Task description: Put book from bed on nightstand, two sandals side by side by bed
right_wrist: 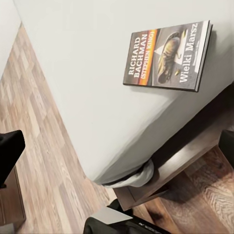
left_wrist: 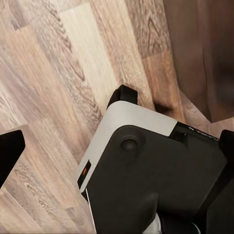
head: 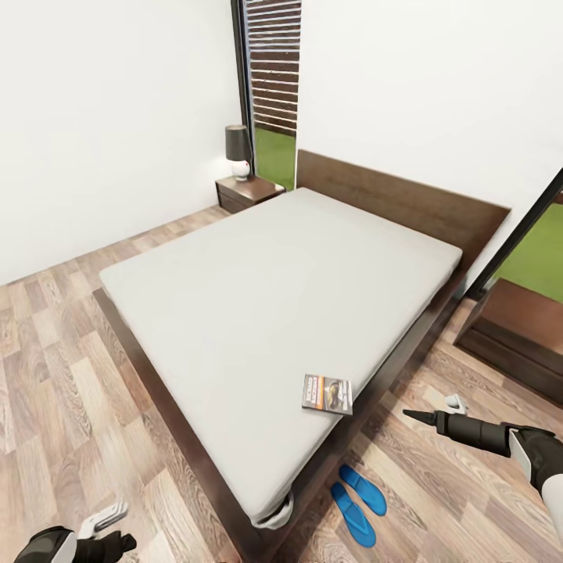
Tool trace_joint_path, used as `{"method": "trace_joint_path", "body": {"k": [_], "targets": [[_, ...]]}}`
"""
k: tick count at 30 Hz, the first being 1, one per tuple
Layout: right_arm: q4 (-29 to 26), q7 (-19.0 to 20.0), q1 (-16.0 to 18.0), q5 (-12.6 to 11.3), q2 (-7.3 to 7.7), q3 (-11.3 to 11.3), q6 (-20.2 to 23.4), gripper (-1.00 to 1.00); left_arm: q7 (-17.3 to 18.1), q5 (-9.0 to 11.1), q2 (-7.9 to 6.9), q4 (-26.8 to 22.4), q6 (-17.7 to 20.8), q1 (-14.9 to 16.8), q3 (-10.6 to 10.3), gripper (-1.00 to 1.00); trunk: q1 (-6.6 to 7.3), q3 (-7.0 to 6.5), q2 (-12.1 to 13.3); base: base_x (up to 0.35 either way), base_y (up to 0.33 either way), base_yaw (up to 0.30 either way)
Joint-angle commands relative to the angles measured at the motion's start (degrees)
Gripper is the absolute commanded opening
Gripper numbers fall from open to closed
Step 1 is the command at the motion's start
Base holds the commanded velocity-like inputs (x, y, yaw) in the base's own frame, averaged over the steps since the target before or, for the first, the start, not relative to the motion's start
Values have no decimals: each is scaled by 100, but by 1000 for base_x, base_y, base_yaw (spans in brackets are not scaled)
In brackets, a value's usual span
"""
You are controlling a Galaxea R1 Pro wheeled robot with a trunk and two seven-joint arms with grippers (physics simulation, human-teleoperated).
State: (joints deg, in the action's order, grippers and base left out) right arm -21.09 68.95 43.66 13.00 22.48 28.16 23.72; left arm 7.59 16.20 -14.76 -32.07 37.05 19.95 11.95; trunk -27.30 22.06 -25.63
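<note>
The book (head: 327, 393) lies flat on the bed (head: 258, 289), close to the near right edge of the grey mattress; the right wrist view shows its dark cover with an orange band (right_wrist: 168, 56). Two blue sandals (head: 362, 489) (head: 352, 512) lie side by side on the floor by the bed's near corner. My right gripper (head: 430, 409) hovers over the floor just right of the book, open and empty, its fingers (right_wrist: 9, 152) spread wide. Low at the near left, my left gripper (head: 116, 528) is open and empty over the floor. A nightstand (head: 249, 191) stands at the far left of the headboard.
A dark-shaded lamp (head: 238, 150) stands on the far nightstand. Another dark wooden cabinet (head: 520, 328) sits right of the headboard, in front of a slanted dark frame. Wood floor runs along both long sides of the bed. My own base (left_wrist: 146, 180) is below the left gripper.
</note>
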Motion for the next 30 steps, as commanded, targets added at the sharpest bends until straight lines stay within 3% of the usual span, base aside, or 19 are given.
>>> {"method": "trace_joint_path", "body": {"k": [1, 22, 30], "targets": [[-5, 35, 7, 46, -5, 49, 56, 100, 27, -8, 6, 29, -8, 6, 26, 100, -2, 18, -10, 0, 0, 0], [-16, 112, 28, 18, 13, 56, 56, 100, -110, -8, 37, 203, -472, 9, 26, 100, -2, 215, -10, 0, 0, 0], [-18, 124, 56, 5, 17, 57, 60, 100, -115, -4, 42, 515, -814, 9, 28, 100, -2, 290, -10, 0, 0, 0]]}}
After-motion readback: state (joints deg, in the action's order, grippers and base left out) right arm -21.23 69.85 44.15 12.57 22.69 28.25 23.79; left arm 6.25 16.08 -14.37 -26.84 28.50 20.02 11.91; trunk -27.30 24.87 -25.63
